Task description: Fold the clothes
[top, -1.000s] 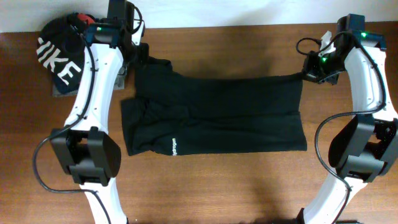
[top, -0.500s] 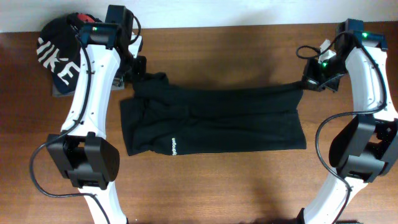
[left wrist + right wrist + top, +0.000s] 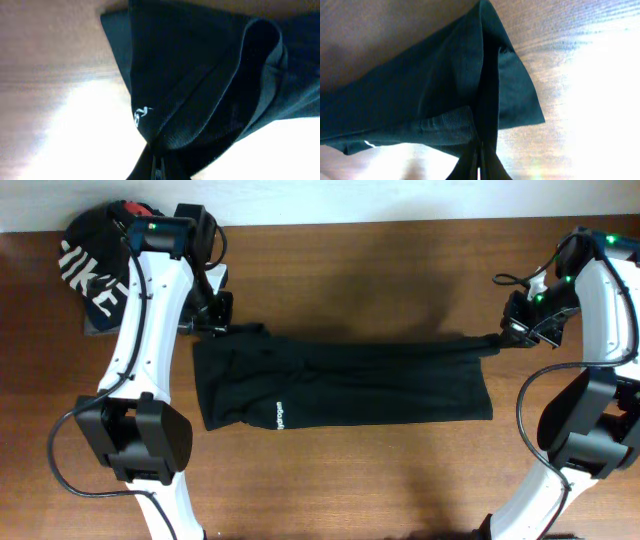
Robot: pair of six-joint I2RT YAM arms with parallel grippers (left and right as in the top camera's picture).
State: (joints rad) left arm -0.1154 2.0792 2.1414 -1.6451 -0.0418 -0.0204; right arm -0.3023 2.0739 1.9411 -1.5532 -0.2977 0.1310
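The clothes (image 3: 340, 385), a long plain black garment with small white lettering near its front left, lie spread across the middle of the brown table (image 3: 350, 480). My left gripper (image 3: 212, 328) is shut on the far left corner of the clothes (image 3: 200, 90), holding it well above the table. My right gripper (image 3: 503, 337) is shut on the far right corner of the clothes (image 3: 445, 100). The far edge hangs stretched between the two grippers. A small white logo (image 3: 141, 111) shows on the cloth close to the left jaws.
A pile of other garments lies at the table's far left corner, with a black top with big white letters (image 3: 88, 272) uppermost, just behind the left arm (image 3: 150, 330). The right arm (image 3: 600, 330) stands along the right edge.
Both grippers have drawn the held far edge toward the front. The garment now looks narrower from front to back.
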